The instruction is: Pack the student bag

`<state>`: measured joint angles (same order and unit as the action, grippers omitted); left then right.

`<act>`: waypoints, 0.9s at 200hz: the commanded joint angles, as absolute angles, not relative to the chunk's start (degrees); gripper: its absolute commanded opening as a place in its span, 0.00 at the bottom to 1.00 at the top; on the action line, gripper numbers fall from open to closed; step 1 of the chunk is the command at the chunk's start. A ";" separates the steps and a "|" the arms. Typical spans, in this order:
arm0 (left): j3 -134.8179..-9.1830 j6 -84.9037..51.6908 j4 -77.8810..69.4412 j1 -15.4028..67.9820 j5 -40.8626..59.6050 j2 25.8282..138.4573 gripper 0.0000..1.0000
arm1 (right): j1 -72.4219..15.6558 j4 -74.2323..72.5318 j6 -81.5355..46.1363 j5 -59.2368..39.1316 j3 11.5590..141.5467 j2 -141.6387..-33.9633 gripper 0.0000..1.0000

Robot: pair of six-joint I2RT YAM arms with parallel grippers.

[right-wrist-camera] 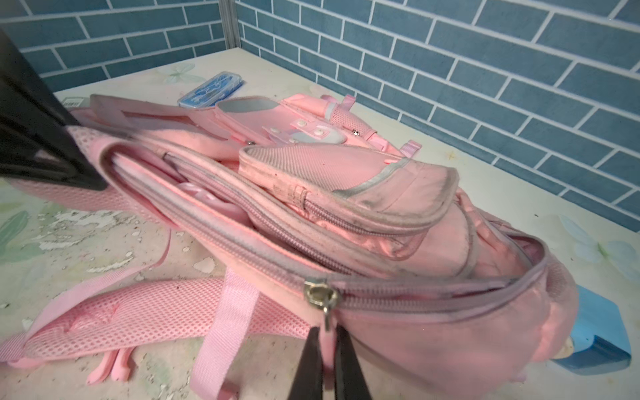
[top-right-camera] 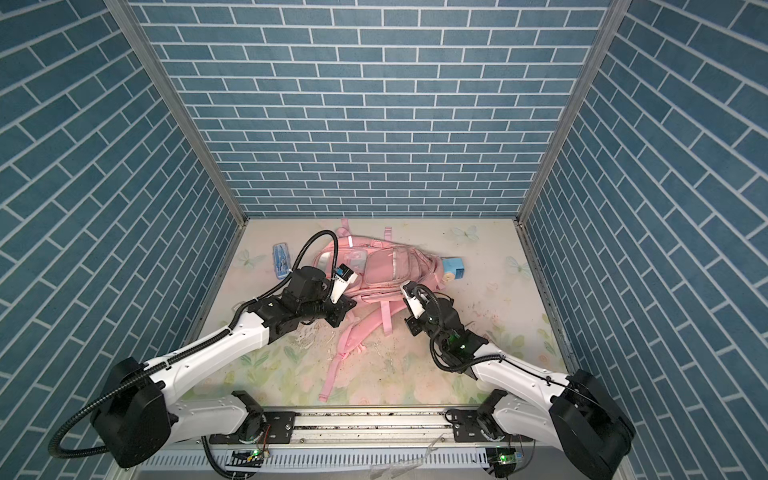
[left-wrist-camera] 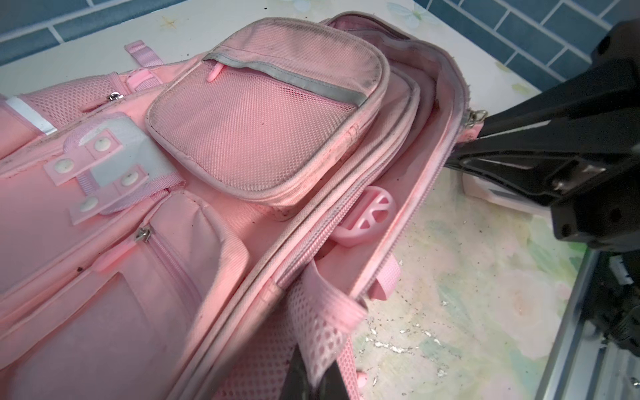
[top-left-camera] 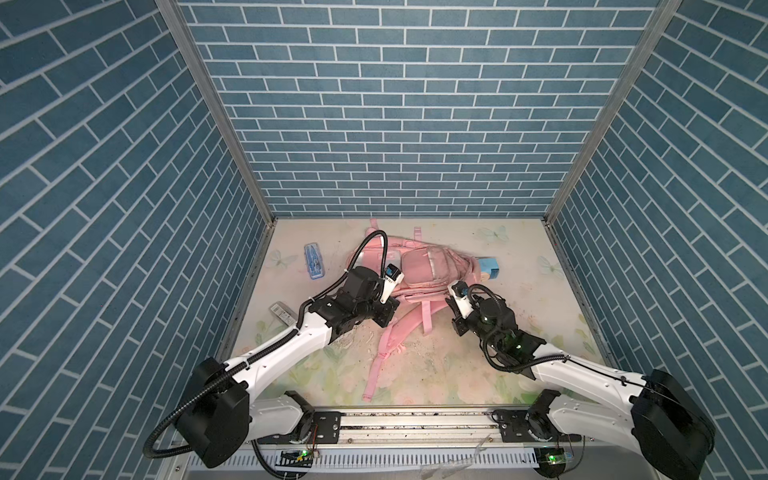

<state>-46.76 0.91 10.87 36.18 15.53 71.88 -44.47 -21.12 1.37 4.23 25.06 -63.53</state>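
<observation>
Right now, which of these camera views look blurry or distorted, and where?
Both top views: sharp, evenly lit, though the wide lens splays the brick walls. Left wrist view: the left gripper is out of focus, the student bag crisp. Right wrist view: the right gripper blurs, the zipper slider is sharp.

Student bag (top-left-camera: 419, 270): large, soft, pink, grubby along the seams; lies flat on the table (top-left-camera: 552, 332), far half, pockets facing up; front pocket (left-wrist-camera: 263, 131) mesh-faced with a grey reflective strip, zipped; main zip (right-wrist-camera: 318, 294) part-open, perhaps half its run, mouth gaping; straps (top-left-camera: 388, 345) trail toward the near edge.
</observation>
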 commanded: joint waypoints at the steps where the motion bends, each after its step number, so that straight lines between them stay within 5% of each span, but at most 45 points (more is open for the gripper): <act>1: -45.81 9.71 4.09 34.58 12.39 70.65 0.00 | -44.02 -17.24 0.03 -2.18 28.57 -64.87 0.00; 49: -46.48 13.12 1.01 30.47 13.38 74.78 0.00 | -47.14 -20.51 -2.85 -3.18 32.06 -72.87 0.00; 53: -46.70 11.89 1.23 30.50 13.55 75.10 0.10 | -47.38 -20.79 -2.79 -2.60 32.34 -73.59 0.00; 62: -46.80 5.95 1.47 30.51 13.55 75.57 0.32 | -47.55 -20.77 -2.64 -2.34 33.06 -75.03 0.00; 76: -45.86 -5.00 1.42 30.83 11.91 75.23 0.44 | -47.55 -21.62 -2.81 -1.36 33.39 -76.56 0.00; 127: -41.57 -48.77 2.08 39.29 -4.14 68.89 0.52 | -47.55 -21.89 -2.83 -0.26 33.53 -78.22 0.00; 180: -34.38 -84.89 -7.31 43.57 -1.40 70.77 0.54 | -47.55 -23.01 -1.60 -1.85 31.35 -76.45 0.00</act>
<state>-39.42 -60.34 -1.06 41.45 -0.62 69.52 -47.27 -18.61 -1.69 -0.97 31.44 -78.52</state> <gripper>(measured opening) 0.539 0.077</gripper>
